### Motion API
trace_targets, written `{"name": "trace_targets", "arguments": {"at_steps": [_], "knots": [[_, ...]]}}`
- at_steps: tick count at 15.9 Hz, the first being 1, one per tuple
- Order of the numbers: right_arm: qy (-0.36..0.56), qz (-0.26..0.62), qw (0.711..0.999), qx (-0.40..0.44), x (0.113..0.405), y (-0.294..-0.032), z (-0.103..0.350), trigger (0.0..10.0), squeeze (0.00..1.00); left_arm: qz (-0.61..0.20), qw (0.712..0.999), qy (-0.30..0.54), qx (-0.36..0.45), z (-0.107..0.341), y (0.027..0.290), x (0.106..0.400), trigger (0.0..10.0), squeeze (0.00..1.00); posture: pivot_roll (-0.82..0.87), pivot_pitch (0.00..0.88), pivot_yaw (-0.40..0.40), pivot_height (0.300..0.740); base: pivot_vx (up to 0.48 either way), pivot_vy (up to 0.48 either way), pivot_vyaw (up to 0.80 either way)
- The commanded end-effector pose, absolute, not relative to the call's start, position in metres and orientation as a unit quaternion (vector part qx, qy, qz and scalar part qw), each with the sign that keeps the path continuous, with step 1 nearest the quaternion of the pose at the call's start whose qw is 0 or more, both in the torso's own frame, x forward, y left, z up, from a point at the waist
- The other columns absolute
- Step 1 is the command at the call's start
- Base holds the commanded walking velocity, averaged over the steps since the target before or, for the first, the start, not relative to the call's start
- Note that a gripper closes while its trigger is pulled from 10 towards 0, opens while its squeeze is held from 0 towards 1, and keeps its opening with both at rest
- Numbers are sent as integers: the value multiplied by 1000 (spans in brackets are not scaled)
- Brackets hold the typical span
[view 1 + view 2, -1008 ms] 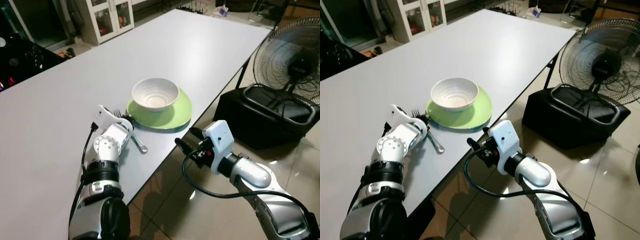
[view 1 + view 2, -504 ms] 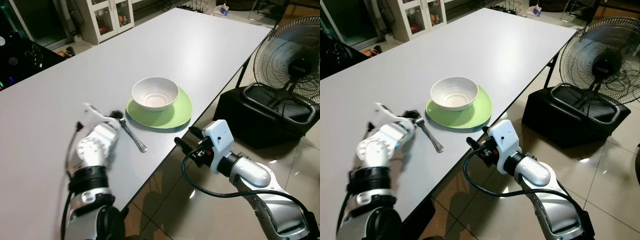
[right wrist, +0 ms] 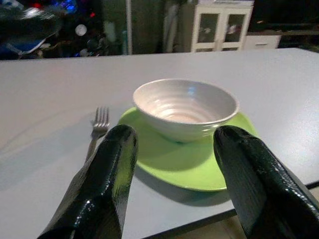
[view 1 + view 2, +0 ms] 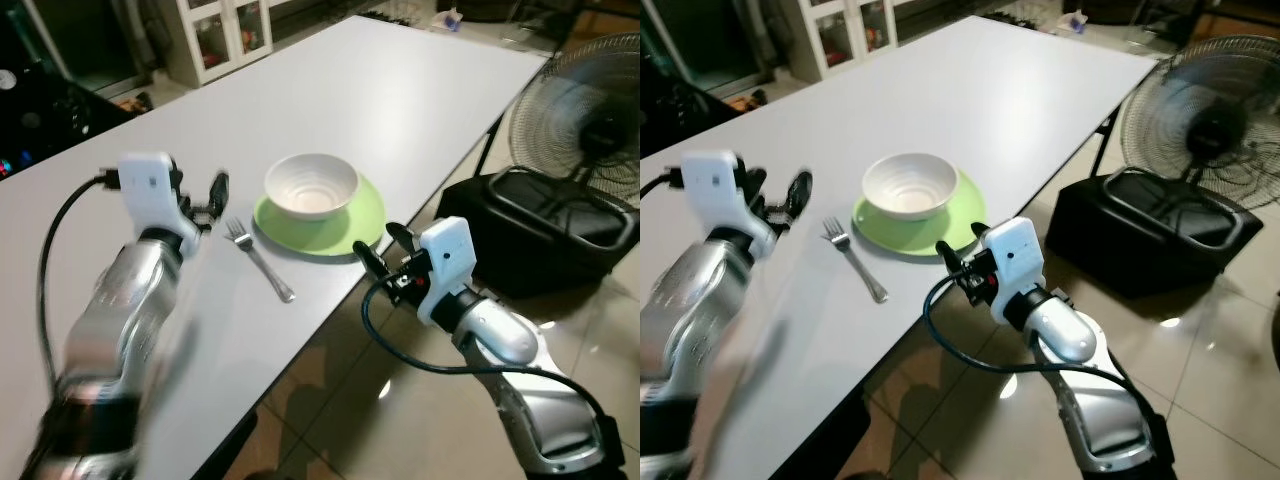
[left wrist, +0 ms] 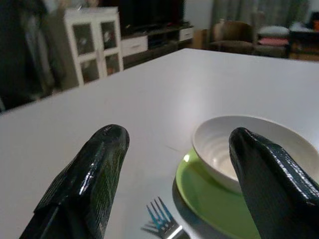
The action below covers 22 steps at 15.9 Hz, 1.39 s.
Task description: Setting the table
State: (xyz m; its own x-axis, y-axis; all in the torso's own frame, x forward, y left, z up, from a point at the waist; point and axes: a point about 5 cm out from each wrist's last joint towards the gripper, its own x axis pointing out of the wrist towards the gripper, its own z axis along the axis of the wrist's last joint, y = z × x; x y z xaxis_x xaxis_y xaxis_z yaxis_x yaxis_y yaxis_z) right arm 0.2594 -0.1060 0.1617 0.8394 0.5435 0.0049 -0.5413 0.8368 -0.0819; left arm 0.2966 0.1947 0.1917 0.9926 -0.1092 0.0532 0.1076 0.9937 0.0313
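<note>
One fork point(image 4: 258, 258) lies flat on the white table point(image 4: 400, 90), tines toward the far side, just to the left of the green plate point(image 4: 350, 222); no gripper is touching it; the white bowl point(image 4: 311, 186) sits on that plate, near the table's right edge. The left gripper point(image 4: 205, 197) is raised above the table, left of the fork and apart from it, fingers spread wide and empty; in the left wrist view the two black fingers point(image 5: 89, 179) frame the bowl point(image 5: 249, 149) and the fork's tines point(image 5: 162, 219). The right gripper point(image 4: 377, 252) hovers just off the table's edge, beside the plate, fingers parted and holding nothing. A fan point(image 4: 590, 130) stands on the floor to the right, behind a black case point(image 4: 520, 235).
</note>
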Motion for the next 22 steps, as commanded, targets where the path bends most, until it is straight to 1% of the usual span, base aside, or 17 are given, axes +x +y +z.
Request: {"name": "trace_targets", "arguments": {"at_steps": [1,3,4,5,8,11,14,15,17,20,22], "knots": [[-24,264,964,-31,262,-107,163,10000,0,-83,994,-49,51,201,191,287,10000,0,53,0,46,740,0,0,0],[-32,253,967,-10,263,-107,164,10000,0,-104,988,-51,98,195,189,274,10000,0,65,0,42,740,0,0,0],[-32,258,965,4,261,-106,163,10000,0,-100,988,-47,108,190,189,264,10000,0,74,0,37,740,0,0,800],[-24,275,961,4,257,-102,158,10000,0,-95,990,-38,101,183,191,252,10000,0,75,0,35,740,0,0,800],[4,302,953,-18,254,-98,148,10000,0,-110,988,-30,108,178,185,244,10000,0,93,0,12,740,0,0,800],[29,310,949,-40,256,-96,135,10000,0,-121,985,-28,116,174,184,239,10000,0,105,0,25,740,0,0,800],[33,284,957,-54,261,-101,135,10000,0,-149,981,-19,126,173,179,250,10000,0,71,0,54,740,0,0,800],[31,269,961,-59,269,-106,139,10000,0,-158,979,-21,124,175,174,258,10000,0,62,0,64,740,0,0,800],[21,253,965,-63,287,-115,162,10000,0,-162,980,-27,109,185,169,273,10000,0,44,0,87,740,0,0,800],[40,245,967,-52,306,-135,179,10000,0,-165,979,-18,121,188,167,284,10000,0,64,0,68,740,0,0,800],[72,228,968,-74,315,-149,175,10000,0,-155,980,-5,126,190,170,287,10000,0,84,0,44,740,0,0,800]]}}
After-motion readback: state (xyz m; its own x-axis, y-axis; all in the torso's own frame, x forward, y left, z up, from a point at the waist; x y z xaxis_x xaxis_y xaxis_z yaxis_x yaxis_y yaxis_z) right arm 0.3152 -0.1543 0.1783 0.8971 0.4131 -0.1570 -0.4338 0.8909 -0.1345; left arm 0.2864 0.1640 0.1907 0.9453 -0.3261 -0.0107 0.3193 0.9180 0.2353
